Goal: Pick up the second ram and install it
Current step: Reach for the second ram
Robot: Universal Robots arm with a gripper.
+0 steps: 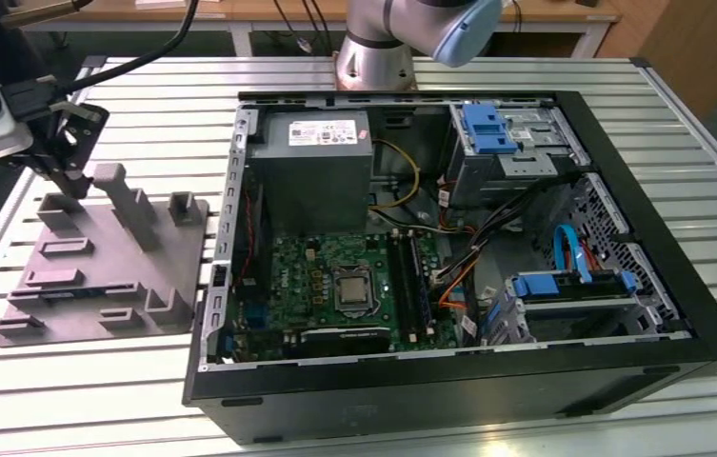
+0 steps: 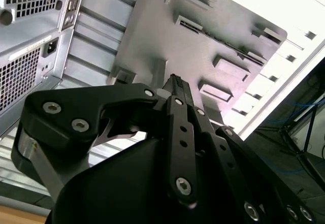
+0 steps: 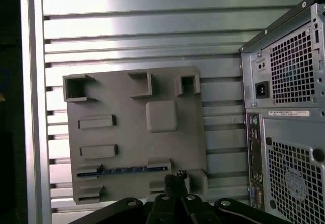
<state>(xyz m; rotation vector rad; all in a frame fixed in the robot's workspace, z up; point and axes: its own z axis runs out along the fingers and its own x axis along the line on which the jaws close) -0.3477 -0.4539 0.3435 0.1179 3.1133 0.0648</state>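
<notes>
The second ram is a thin dark strip with blue marks, standing on edge in a slot of the grey fixture block. That block lies on the slatted table at the exterior view's left, beside the open computer case. My gripper hangs above the block with its fingers together and nothing between them. In the first wrist view the gripper shows close to one end of the strip, apart from it. The second wrist view has the gripper pointing down at the block.
Inside the case the motherboard lies flat, with long black memory slots beside the processor. A power supply and blue drive bays stand around it. Upright posts rise from the fixture. The case's rear panel stands near the block.
</notes>
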